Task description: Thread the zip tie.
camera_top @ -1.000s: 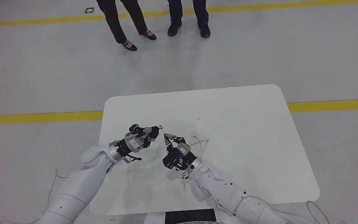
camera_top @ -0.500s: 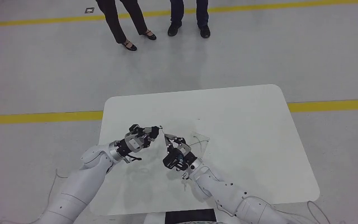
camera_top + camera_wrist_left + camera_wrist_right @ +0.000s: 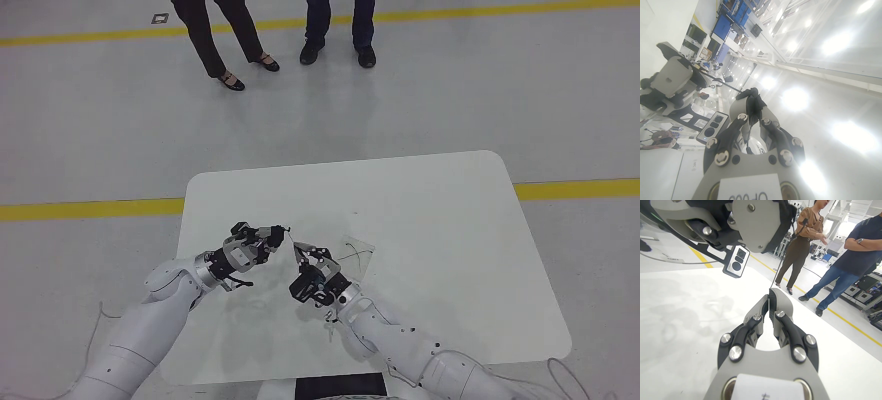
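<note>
Low and left of centre in the top view, the left gripper (image 3: 281, 232) and right gripper (image 3: 300, 250) are held tip towards tip, just apart, over the white table (image 3: 440, 200). Both are pinched shut on the thin black zip tie (image 3: 775, 275) (a straight line strung from one pair of fingertips to the other). The left's end may be the head, but it is too dark to tell.
</note>
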